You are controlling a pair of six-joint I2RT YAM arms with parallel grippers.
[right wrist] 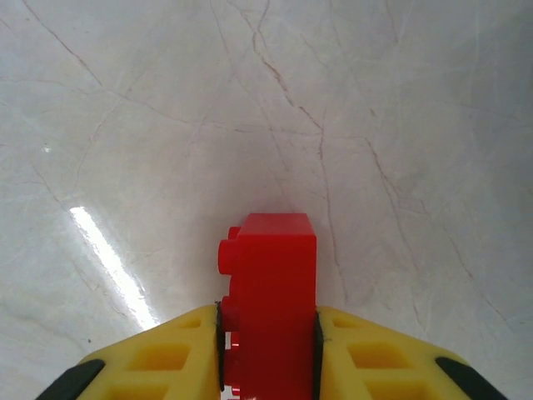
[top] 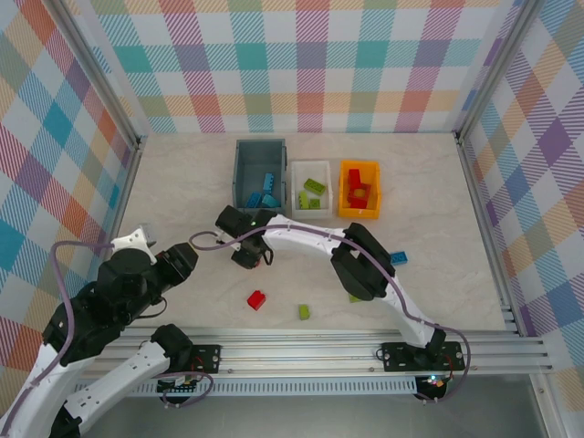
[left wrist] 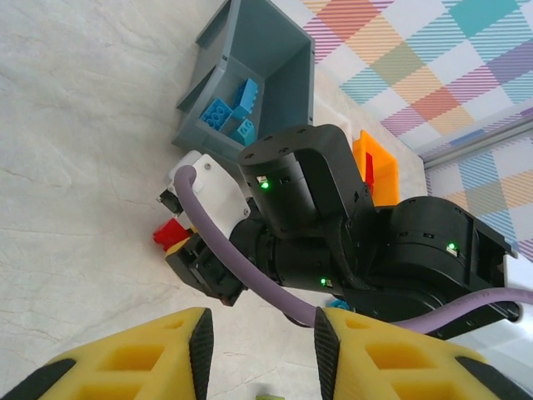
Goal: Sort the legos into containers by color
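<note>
**Right gripper pinches a red brick near the grey bin**

The marble table (top: pixel 182 182) is closed in by plaid walls (top: pixel 301 64). The right arm (top: pixel 365 265) stretches from the near right toward the left across the middle. The left arm (top: pixel 109 301) is folded at the near left.

Three bins stand in a row at the far centre:
- The grey bin (top: pixel 239 173), on the left, holds blue bricks (top: pixel 263 196).
- The white bin (top: pixel 310 167), in the middle, holds green bricks (top: pixel 312 193).
- The orange bin (top: pixel 343 196), on the right, holds red bricks (top: pixel 359 187).

The right gripper (right wrist: pixel 268 317) is just on the near side of the grey bin, low over the table, its jaws pinching a red brick (right wrist: pixel 271 275). The left gripper (left wrist: pixel 260 337) points at the right arm's wrist, jaws spread with nothing between them.

A loose red brick (top: pixel 256 299) lies on the near table, with a green brick (top: pixel 304 312) to its right. A blue brick (top: pixel 400 258) lies right of the right arm.
</note>
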